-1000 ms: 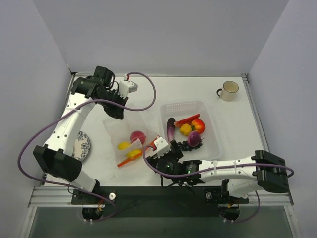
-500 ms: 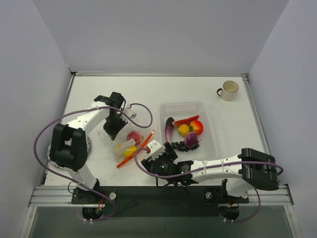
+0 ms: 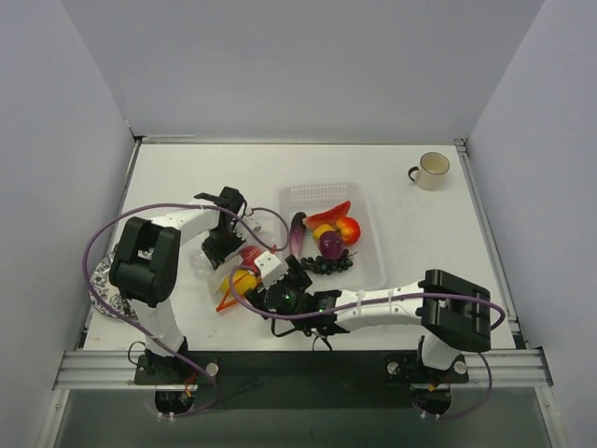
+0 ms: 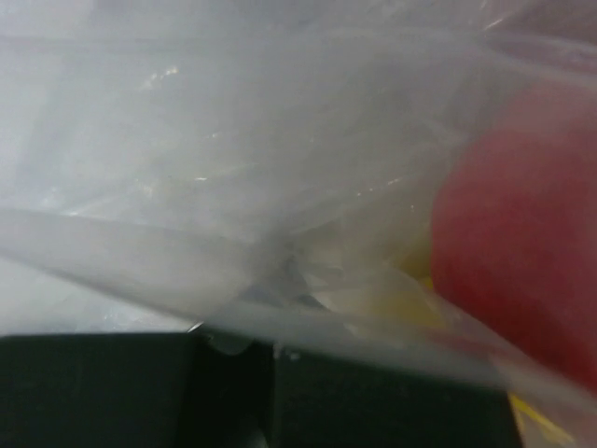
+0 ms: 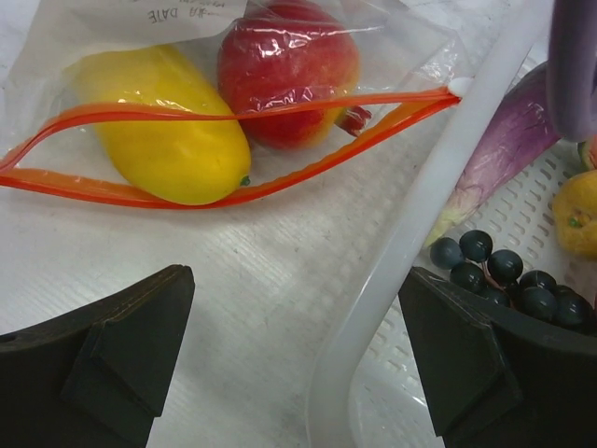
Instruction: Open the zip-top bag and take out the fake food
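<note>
The zip-top bag (image 3: 222, 273) lies left of centre, its orange-red zip mouth (image 5: 233, 191) open toward my right gripper. Inside are a yellow fruit (image 5: 159, 121) and a red fruit (image 5: 289, 61). My left gripper (image 3: 224, 248) sits on the bag's far end; its view is filled with clear plastic (image 4: 233, 187) and the red fruit (image 4: 522, 252), and the jaws look shut on the plastic. My right gripper (image 5: 298, 364) is open and empty, just before the bag's mouth, straddling the basket rim (image 5: 420, 243). An eggplant (image 5: 504, 149), grapes (image 5: 504, 275) and other fake food lie in the basket.
The white mesh basket (image 3: 366, 266) stands right of the bag, touching it. A cream mug (image 3: 430, 170) stands at the far right. A patterned plate (image 3: 101, 301) lies at the left edge under the left arm.
My left gripper came down and nearer with the bag's far end. My right gripper moved left to the bag's mouth, and the basket slid left against the bag.
</note>
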You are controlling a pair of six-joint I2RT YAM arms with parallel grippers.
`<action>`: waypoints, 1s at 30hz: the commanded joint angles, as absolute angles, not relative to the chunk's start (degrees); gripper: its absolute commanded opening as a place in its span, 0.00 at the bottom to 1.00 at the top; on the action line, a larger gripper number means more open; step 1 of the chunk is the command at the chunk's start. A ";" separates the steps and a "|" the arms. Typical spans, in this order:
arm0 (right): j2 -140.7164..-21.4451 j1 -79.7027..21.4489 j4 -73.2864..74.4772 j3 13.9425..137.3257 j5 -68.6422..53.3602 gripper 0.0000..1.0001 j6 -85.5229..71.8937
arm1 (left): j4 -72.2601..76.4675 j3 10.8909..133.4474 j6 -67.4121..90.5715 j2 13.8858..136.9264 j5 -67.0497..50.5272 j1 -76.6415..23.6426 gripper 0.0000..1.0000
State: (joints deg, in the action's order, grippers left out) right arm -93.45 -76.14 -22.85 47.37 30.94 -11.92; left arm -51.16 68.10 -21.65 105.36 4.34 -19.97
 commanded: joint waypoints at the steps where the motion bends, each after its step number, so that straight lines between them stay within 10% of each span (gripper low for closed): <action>1: -92.99 -73.75 -17.33 48.69 31.72 0.95 -13.79 | -47.38 65.31 -22.15 105.73 4.31 -20.39 0.00; 19: -84.90 -77.51 -15.02 49.72 43.24 0.90 -7.59 | -44.12 61.08 -23.12 105.20 2.55 -19.60 0.00; 30: -96.23 -76.57 -27.33 54.40 19.45 0.94 -2.10 | -45.09 62.23 -22.24 105.73 0.00 -19.60 0.00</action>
